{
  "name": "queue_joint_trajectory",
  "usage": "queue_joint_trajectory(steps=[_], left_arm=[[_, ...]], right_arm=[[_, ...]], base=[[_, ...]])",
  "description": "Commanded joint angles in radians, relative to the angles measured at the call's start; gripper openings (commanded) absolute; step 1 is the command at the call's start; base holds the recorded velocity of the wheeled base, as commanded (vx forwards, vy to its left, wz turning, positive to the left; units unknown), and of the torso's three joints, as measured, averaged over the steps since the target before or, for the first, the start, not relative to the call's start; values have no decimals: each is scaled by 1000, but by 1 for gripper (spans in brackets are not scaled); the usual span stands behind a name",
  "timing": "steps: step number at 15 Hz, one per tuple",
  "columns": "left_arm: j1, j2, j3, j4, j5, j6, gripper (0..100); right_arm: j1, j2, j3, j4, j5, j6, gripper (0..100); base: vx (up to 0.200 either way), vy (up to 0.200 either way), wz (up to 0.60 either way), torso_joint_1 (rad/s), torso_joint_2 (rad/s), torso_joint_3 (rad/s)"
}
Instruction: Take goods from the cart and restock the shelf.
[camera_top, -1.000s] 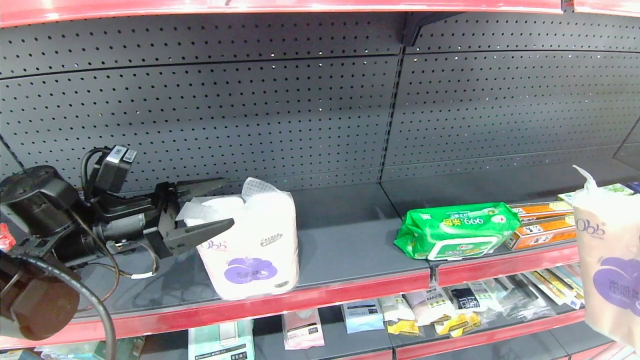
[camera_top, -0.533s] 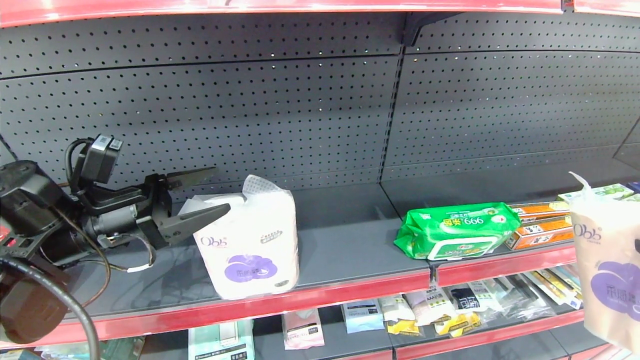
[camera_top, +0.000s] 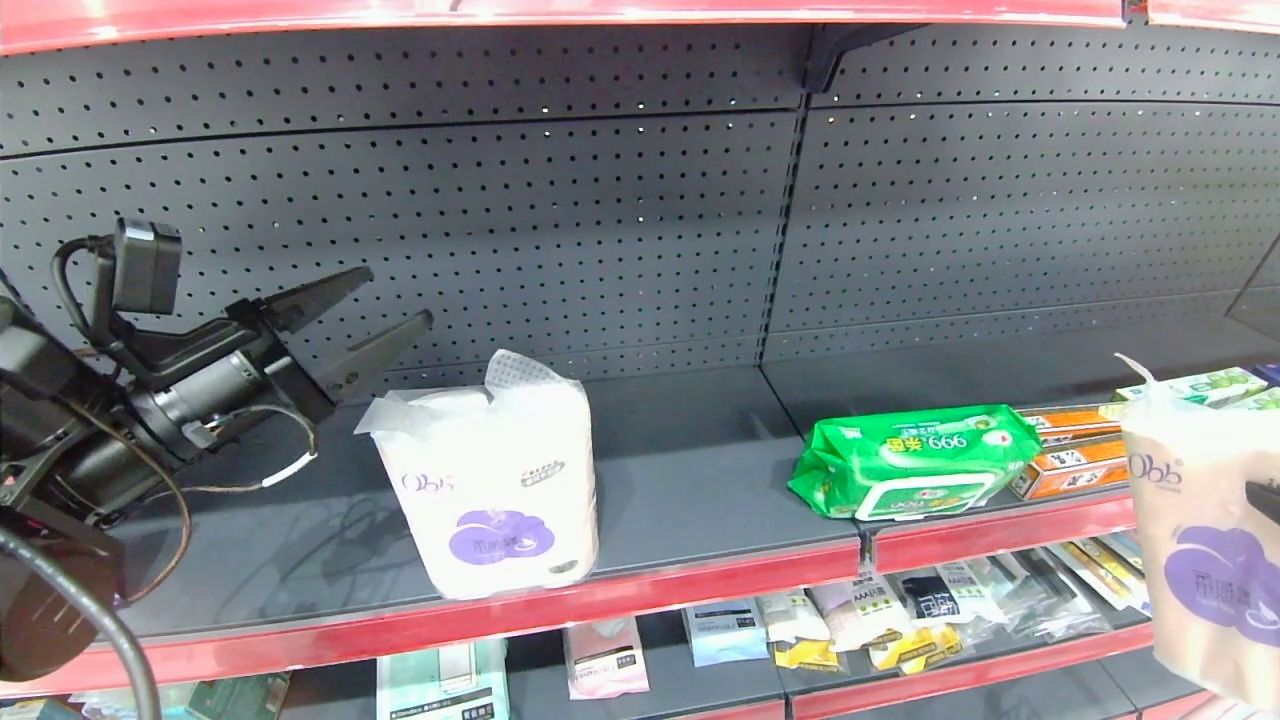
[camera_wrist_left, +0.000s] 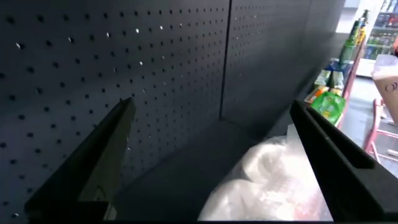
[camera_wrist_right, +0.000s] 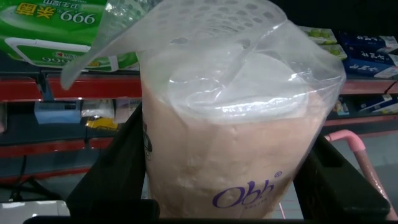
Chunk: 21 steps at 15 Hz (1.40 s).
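Looking over the shelf (camera_top: 700, 490), I see a dark deck with a red front edge and bare space along the middle and back.

The held pack (camera_wrist_right: 230, 124) of paper rolls is pinched in my right gripper (camera_wrist_right: 230, 186), one finger pressed on each side of it. It hangs off the shelf's right end, in front of the front edge and not yet over the deck.

The shelved pack (camera_top: 500, 490) stands upright near the front edge, left of the middle. Green wipes (camera_top: 915, 460) lie flat at the front edge to the right of the middle, with orange boxes (camera_top: 1085, 450) just beside them toward the right end.

My left gripper (camera_top: 400, 293) is spread wide and empty. It hovers above the deck's left part, up and to the left of the shelved pack and clear of it.

I judge the held pack to be light and soft, rolls in thin film that looks slick. It should squash under a hard squeeze and could slide in a slack one. The loose film flap on top is no place to grip. A firm hold across the body, at about mid-height, seems safest, and the flat base should let it stand by itself.
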Motion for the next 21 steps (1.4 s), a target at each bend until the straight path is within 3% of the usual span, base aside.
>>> queue_joint_trajectory(steps=[1,3,6,7,8,9,10,13,14,17,19,21], left_arm=[[12,-32,2,-1,1,3,100],[74,-38,-20,34,41,28,100],[61,-25,-98,125,360,28,100],[66,-26,-93,146,411,35,100],[75,-29,-87,172,446,60,100],[101,-34,-72,221,520,121,100],[116,-45,-50,260,578,144,100],[106,-153,13,435,587,166,100],[101,-253,17,625,587,170,100],[101,-440,20,926,572,172,100],[101,-529,54,1002,533,173,100],[101,-687,121,1123,489,207,100]], right_arm=[[1,12,0,0,0,-1,0],[1,17,-2,-2,0,1,0],[0,23,-4,0,-6,-1,0],[0,29,-4,0,-8,-1,0],[0,32,-5,0,-8,-1,0],[0,37,-5,0,-9,-1,0],[0,37,-8,0,-8,-2,0],[0,35,-5,0,-8,-1,0],[0,32,-2,0,-6,-1,0],[0,37,-5,-3,-3,1,0],[4,37,-10,-3,-3,-1,0],[7,26,-7,-3,0,-2,0]], base=[[0,0,0,0,0,0],[0,0,0,0,0,0],[0,0,0,0,0,0],[0,0,0,0,0,0],[0,0,0,0,0,0],[0,0,0,0,0,0],[0,0,0,0,0,0],[0,0,0,0,0,0],[0,0,0,0,0,0],[0,0,0,0,0,0],[0,0,0,0,0,0],[0,0,0,0,0,0]])
